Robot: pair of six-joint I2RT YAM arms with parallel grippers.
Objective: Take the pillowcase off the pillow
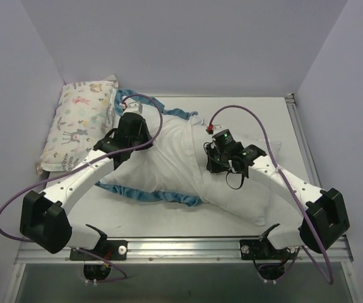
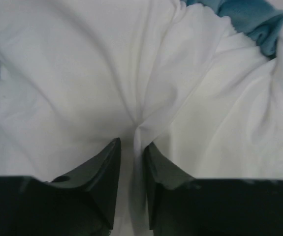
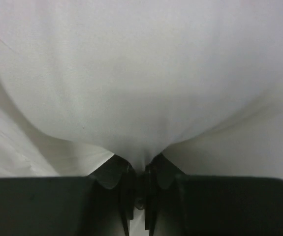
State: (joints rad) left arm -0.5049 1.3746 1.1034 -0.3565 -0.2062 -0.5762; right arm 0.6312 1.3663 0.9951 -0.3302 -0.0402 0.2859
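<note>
The pillowcase [image 1: 168,165] lies white side up in the middle of the table, with its blue ruffled trim [image 1: 149,194] along its near and far edges. The plain white pillow [image 1: 252,197] sticks out of it to the right. My left gripper [image 1: 142,140] is at the pillowcase's left part. In the left wrist view it [image 2: 132,145] is slightly open around a raised fold of the white pillowcase [image 2: 82,83], with blue trim [image 2: 259,24] at the top right. My right gripper [image 1: 211,159] is shut on a pinch of the plump white pillow [image 3: 141,73], as the right wrist view [image 3: 143,164] shows.
A smaller pillow with pastel animal prints [image 1: 83,123] lies against the left wall. White walls close in the table at the back and both sides. A metal rail [image 1: 187,243] runs along the near edge by the arm bases.
</note>
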